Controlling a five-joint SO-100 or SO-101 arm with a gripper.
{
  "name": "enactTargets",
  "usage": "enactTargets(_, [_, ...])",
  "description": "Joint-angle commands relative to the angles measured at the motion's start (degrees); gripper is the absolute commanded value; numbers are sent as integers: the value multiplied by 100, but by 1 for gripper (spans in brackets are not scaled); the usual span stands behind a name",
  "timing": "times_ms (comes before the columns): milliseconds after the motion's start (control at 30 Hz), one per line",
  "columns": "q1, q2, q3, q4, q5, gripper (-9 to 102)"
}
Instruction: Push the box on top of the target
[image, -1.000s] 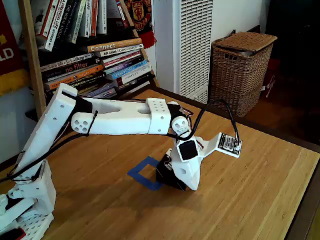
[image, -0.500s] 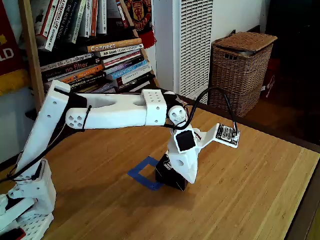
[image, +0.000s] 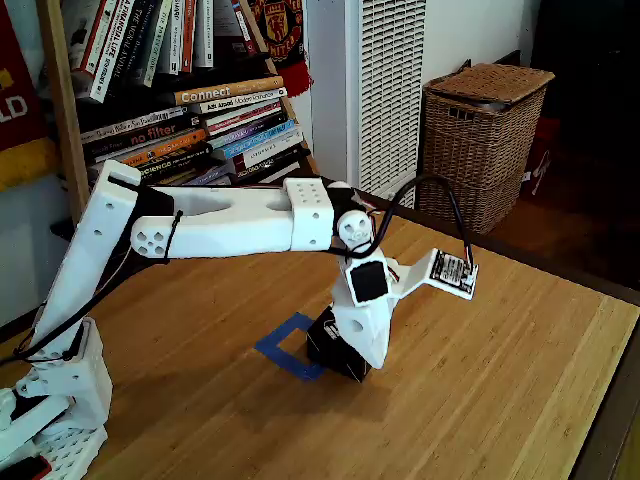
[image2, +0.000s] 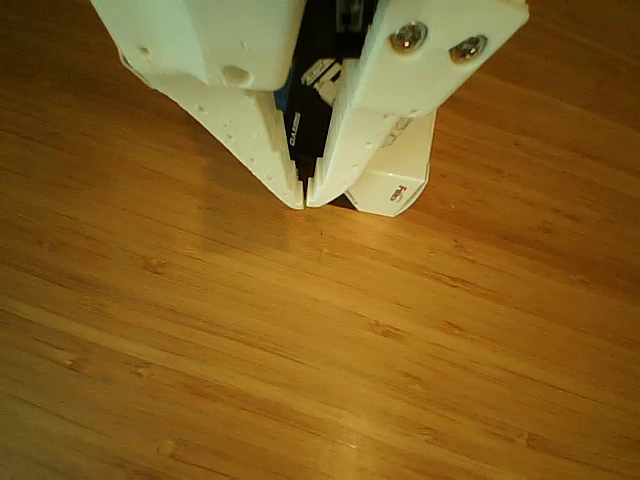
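In the fixed view the box (image: 323, 346), a small black cube, sits on the wooden table (image: 490, 390) with its left part over the right corner of the target (image: 277, 334), a blue tape square outline. My gripper (image: 371, 358) points down, pressed against the box's right side. The other view shows my gripper (image2: 305, 196) shut, fingertips meeting just above the wood with nothing between them. The box (image2: 396, 172) stands right behind the fingers, its white face and a black side showing.
A large wicker basket (image: 482, 135) stands beyond the table's far edge, beside a white radiator (image: 385, 90). Stacked books (image: 190, 125) fill a shelf behind the arm. The table's right edge runs close to the frame's right side.
The arm has moved only slightly and the box has barely shifted, still partly over the blue tape square. The gripper stays shut.
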Motion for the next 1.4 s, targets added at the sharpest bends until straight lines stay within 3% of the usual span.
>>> enactTargets(0, [-9,220,-255,132,-70,0])
enactTargets(1367, [-343,202,-211,404,-62,0])
